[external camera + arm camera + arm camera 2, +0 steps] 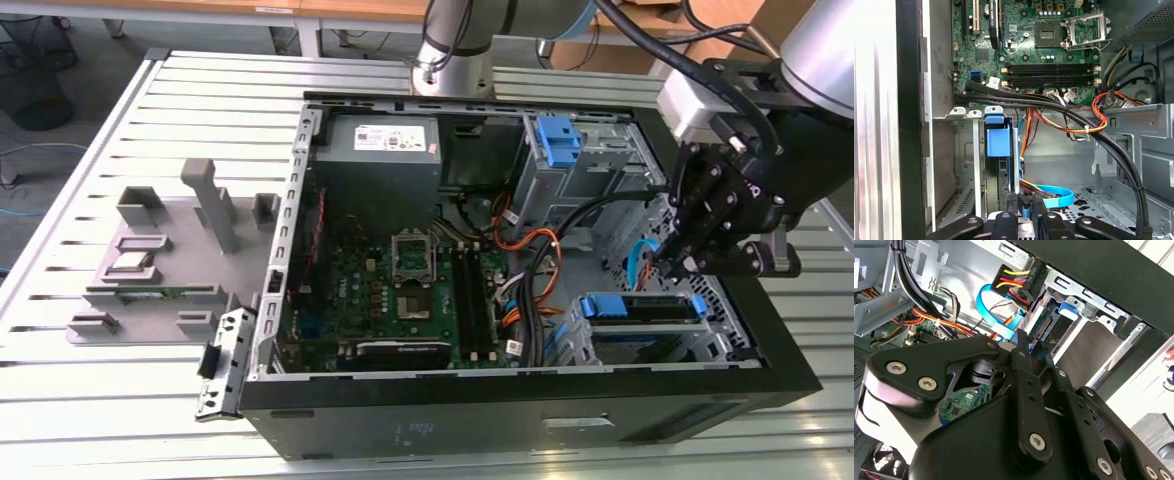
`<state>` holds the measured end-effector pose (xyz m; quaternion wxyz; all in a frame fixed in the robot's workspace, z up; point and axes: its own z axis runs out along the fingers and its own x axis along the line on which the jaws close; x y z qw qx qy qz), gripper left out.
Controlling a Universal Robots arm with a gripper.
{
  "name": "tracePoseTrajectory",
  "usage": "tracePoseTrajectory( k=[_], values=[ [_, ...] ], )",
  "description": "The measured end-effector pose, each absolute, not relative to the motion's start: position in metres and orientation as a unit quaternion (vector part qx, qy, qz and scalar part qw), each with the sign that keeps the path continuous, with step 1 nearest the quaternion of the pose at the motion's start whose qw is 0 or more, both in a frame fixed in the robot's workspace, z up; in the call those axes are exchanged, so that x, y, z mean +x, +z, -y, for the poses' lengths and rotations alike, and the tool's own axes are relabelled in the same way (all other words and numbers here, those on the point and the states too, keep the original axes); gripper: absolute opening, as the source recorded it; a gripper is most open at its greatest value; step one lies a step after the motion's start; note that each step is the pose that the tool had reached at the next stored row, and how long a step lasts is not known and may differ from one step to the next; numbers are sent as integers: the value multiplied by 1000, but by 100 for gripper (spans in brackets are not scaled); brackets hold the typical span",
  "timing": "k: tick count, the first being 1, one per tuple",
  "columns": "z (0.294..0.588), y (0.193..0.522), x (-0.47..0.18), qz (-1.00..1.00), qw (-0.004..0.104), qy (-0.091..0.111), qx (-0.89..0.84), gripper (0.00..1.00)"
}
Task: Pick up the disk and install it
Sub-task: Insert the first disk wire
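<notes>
The disk (641,307), a drive in a blue carrier, lies in the lower drive bay of the open computer case (534,415) at the exterior view's right. In the first wrist view the disk (1000,142) shows edge-on in its slot; in the second wrist view its connector end (1054,327) faces me. My gripper (671,268) hangs just above the bay's inner end. Its black fingers (1023,355) are only part shut, a short way from the disk's end with nothing seen between them. The gripper (1025,216) sits over the cables beside the bay.
A blue data cable (991,310) and a power plug (1014,282) dangle near the fingertips. A thick black cable bundle (1054,107) crosses the case. The motherboard (400,290), grey power supply (380,150) and an upper cage with a blue bracket (557,140) fill the case. A grey fixture (160,260) stands outside it.
</notes>
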<state>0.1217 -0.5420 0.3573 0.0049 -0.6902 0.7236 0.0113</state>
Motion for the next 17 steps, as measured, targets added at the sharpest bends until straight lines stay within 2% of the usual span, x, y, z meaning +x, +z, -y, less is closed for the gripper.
tracePoseTrajectory(
  k=[10, 11, 17],
  values=[
    [542, 356, 122, -724, 5, 11, -690, 26],
    [542, 356, 122, -724, 5, 11, -690, 18],
    [542, 356, 122, -724, 4, 11, -690, 16]
  ],
)
